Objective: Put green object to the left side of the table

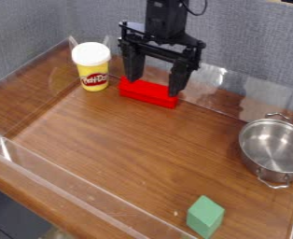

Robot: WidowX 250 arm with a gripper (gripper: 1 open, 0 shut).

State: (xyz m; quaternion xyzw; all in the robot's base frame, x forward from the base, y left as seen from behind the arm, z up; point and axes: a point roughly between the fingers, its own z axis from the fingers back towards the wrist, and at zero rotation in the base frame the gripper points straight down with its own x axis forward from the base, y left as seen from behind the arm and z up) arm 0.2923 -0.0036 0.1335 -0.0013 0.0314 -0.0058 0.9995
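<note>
The black fingers (157, 78) stand wide open, empty, partly hiding the red rectangular block (143, 91); the green cube-like block (205, 216) lies near the table's (124, 149) front edge.

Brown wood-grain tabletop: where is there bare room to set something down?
The broad middle and left of the brown wood-grain tabletop is bare, bordered by the yellow tub, red block, silver metal pot and green block. It is crowded at the back, where the black gripper hangs over the red block.
</note>
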